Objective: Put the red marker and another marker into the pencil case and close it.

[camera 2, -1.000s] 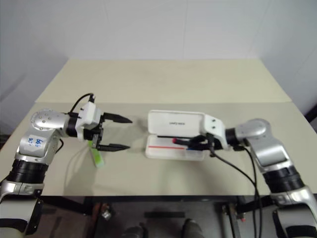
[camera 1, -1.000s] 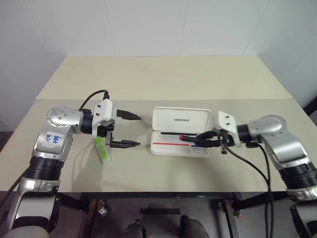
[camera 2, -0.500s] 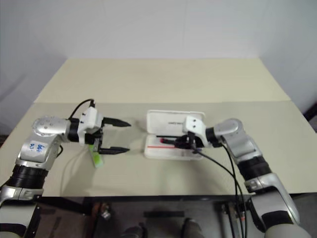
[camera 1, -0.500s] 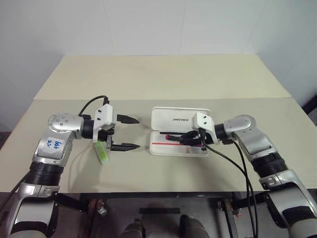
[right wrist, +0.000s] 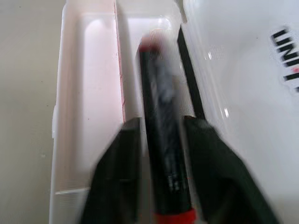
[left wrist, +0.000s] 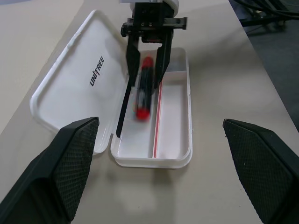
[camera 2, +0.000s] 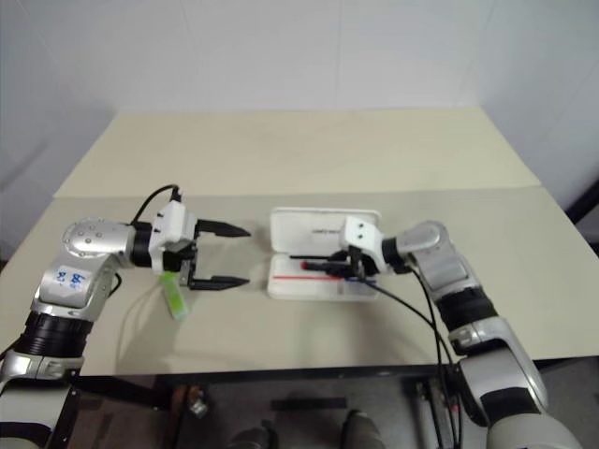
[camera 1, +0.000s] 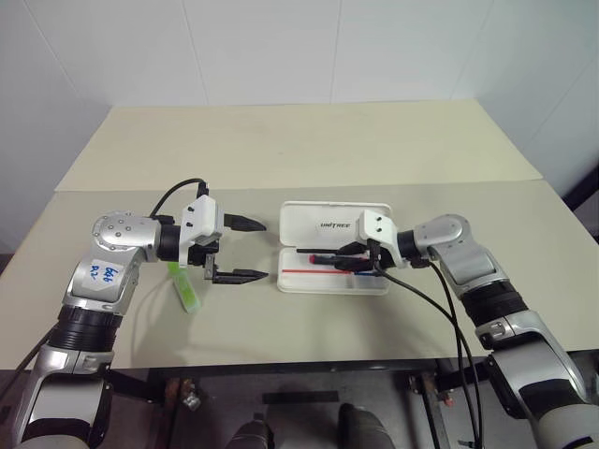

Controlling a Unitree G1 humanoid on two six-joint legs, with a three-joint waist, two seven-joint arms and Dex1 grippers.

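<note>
Right tool part-open astride red marker

The red marker is smeared by blur in both wrist views, so whether it rests on the tray of the pencil case or hangs just above it cannot be told. At the bottom centre of the right wrist view, the 2 fingers of the right gripper are blurred and cut off by the lower edge; contact with the marker is unclear. At left centre of the left eye view, the left gripper partly covers the light-green highlighter.
</note>
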